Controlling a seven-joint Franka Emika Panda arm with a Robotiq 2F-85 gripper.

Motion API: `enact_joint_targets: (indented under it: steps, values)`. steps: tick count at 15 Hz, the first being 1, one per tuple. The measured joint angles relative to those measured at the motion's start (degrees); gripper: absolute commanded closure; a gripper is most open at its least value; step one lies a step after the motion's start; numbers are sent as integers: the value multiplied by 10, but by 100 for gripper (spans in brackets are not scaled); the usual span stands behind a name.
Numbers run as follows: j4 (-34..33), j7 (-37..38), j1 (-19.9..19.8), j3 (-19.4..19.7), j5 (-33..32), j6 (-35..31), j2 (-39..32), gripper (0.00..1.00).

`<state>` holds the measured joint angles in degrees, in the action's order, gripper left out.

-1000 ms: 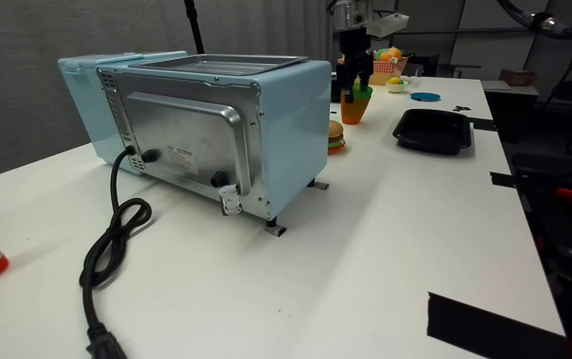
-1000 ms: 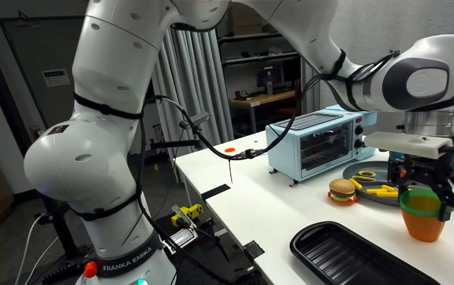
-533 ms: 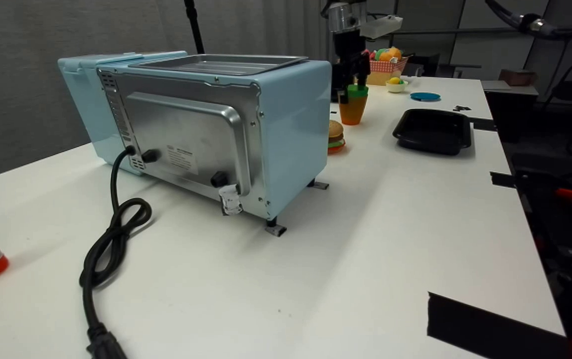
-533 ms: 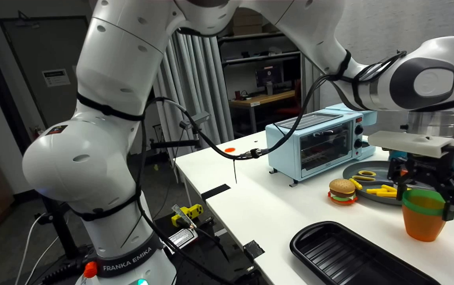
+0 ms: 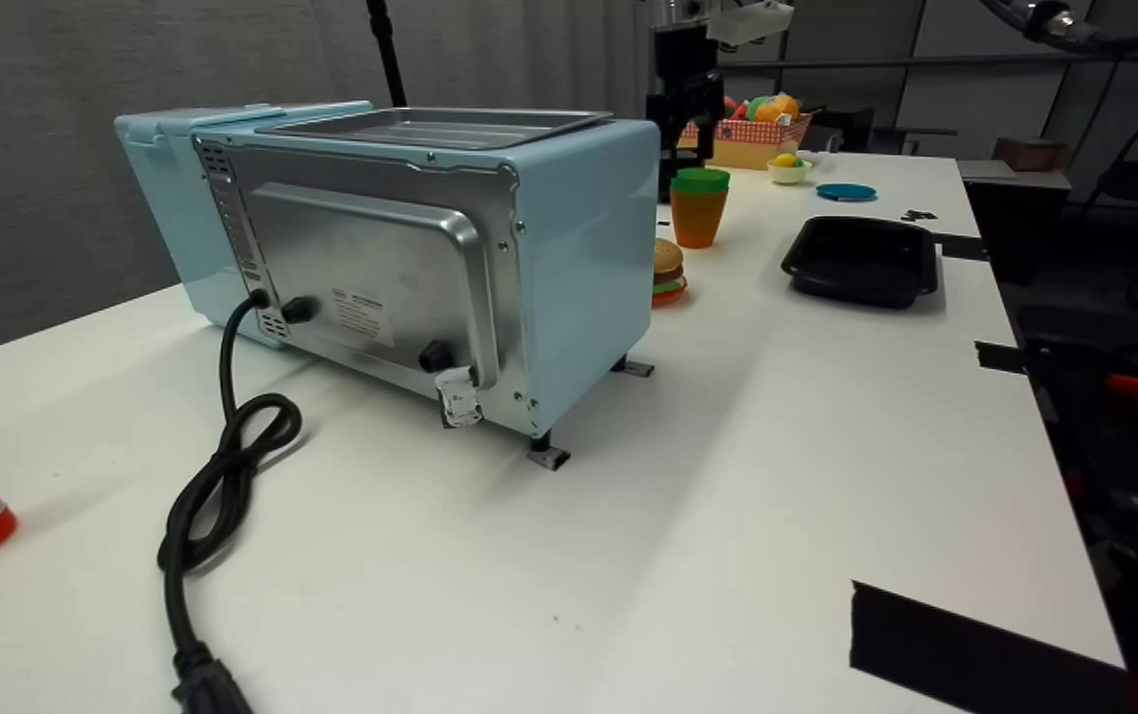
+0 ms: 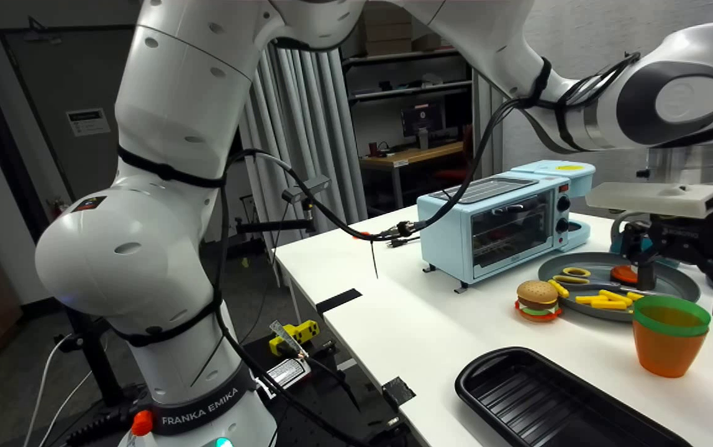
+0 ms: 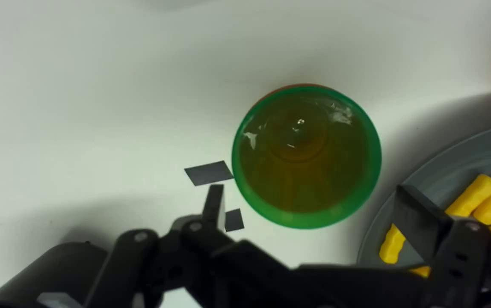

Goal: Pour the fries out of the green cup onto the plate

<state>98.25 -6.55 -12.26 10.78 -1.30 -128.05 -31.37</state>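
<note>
The green cup, green above and orange below, stands upright on the white table in both exterior views, and also shows in an exterior view. In the wrist view the green cup is seen from above, and no fries show in it. The grey plate lies behind it with several yellow fries; fries also show at the right of the wrist view. My gripper is open and empty, its fingertips above and behind the cup, apart from it. In the wrist view the fingers stand wide apart.
Yellow-handled scissors and a red-orange round piece lie on the plate. A toy burger sits beside it. A black tray is in front. The light-blue toaster oven stands behind. A basket is farther off.
The fingers, earlier on both sides of the cup's rim, have risen and moved back off it. The cup stays on the table and stands more upright. More of the plate shows.
</note>
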Motion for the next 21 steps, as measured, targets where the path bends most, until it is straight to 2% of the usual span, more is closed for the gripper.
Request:
enact_joint_targets:
  steps: [5,12,16,21]
  values:
    - [7,-5,0,-9,1,-45,47,0]
    - [45,-43,1,-64,38,-149,106,0]
    - [68,-78,0,-86,75,-170,126,0]
    - [77,-91,0,-89,84,-170,137,0]
